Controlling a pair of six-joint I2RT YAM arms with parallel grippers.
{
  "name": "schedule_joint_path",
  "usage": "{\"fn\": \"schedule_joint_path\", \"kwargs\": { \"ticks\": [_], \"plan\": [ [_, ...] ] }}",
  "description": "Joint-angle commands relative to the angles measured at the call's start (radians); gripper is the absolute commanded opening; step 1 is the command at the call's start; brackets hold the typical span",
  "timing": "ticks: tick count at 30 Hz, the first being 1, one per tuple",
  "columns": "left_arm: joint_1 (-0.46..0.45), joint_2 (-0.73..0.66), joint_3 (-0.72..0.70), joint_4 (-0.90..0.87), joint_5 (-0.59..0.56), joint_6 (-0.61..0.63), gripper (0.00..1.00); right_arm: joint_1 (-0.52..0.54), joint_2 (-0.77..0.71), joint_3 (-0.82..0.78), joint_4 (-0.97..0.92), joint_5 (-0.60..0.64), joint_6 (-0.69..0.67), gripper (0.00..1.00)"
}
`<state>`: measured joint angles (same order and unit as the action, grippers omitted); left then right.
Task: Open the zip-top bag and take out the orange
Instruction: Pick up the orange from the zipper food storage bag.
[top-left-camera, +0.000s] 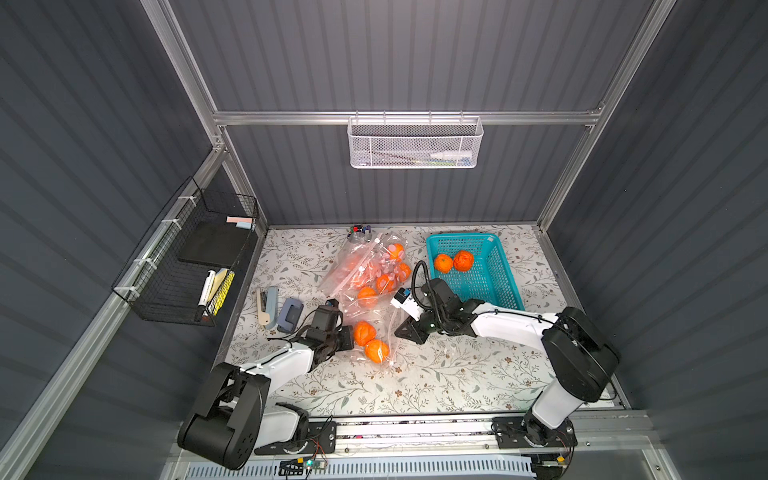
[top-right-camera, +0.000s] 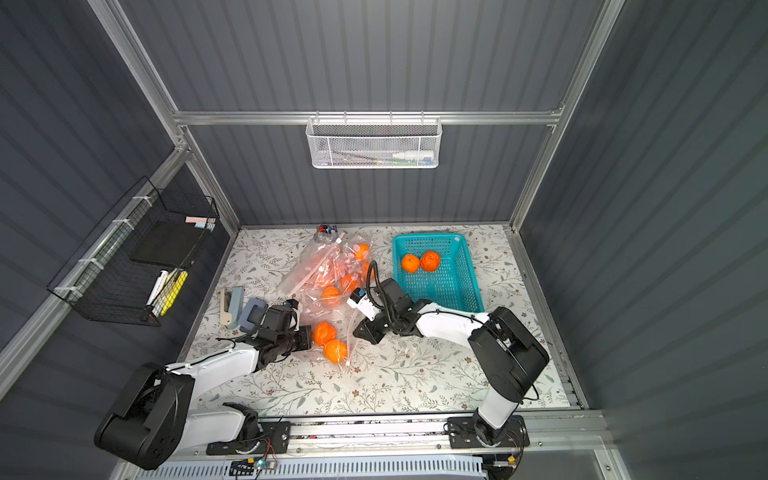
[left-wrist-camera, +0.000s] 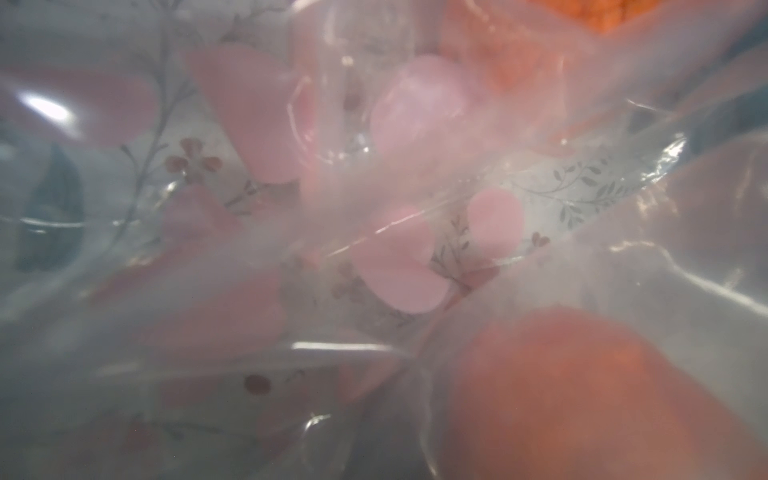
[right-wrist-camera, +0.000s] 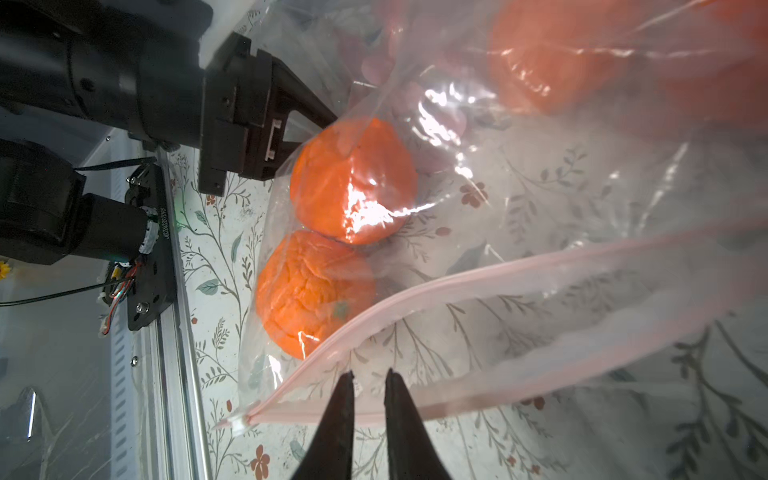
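1. Right wrist view: my left end effector (right-wrist-camera: 309, 133) is clamped on the zip-top bag (right-wrist-camera: 540, 166) at the edge opposite the zip, anchoring it on the surface (right-wrist-camera: 216, 249).
2. My right end effector (right-wrist-camera: 370, 386) stands narrow astride the pink zip strip (right-wrist-camera: 498, 282), apparently placed to part it.
3. Count: two oranges (right-wrist-camera: 353, 183) inside this bag, two in the teal basket (top-left-camera: 459, 237), at least four in the bags (top-left-camera: 353, 266) behind.

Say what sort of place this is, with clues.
Likely a robot test booth: grey ribbed wall panels in a silver aluminium frame, and white-and-black robot arms mounted on a metal rail.
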<state>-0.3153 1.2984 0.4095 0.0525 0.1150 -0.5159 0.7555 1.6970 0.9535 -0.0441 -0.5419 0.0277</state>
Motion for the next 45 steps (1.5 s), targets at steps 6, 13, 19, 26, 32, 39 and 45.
{"fn": "schedule_joint_path", "kwargs": {
  "ticks": [6, 13, 19, 26, 32, 39, 45],
  "plan": [
    [0.003, 0.016, -0.02, -0.094, -0.003, 0.02, 0.0, 0.026, 0.11, 0.037, 0.005, 0.068, -0.069, 0.18],
    [0.002, 0.035, -0.015, -0.081, 0.001, 0.019, 0.0, 0.081, 0.113, -0.061, 0.147, -0.05, -0.212, 0.36],
    [0.002, 0.024, -0.02, -0.078, 0.003, 0.019, 0.0, 0.121, 0.09, -0.098, 0.232, -0.091, -0.265, 0.6],
    [0.002, 0.034, -0.017, -0.076, 0.006, 0.02, 0.0, 0.181, 0.146, -0.028, 0.242, -0.052, -0.297, 0.75],
    [0.001, 0.032, -0.021, -0.073, 0.012, 0.015, 0.0, 0.242, 0.221, 0.049, 0.285, -0.026, -0.274, 0.78],
    [-0.001, 0.035, -0.022, -0.072, 0.018, 0.013, 0.0, 0.28, 0.306, 0.121, 0.331, 0.049, -0.216, 0.78],
    [-0.002, 0.036, -0.022, -0.072, 0.018, 0.013, 0.0, 0.282, 0.328, 0.106, 0.405, 0.001, -0.166, 0.6]
  ]
}}
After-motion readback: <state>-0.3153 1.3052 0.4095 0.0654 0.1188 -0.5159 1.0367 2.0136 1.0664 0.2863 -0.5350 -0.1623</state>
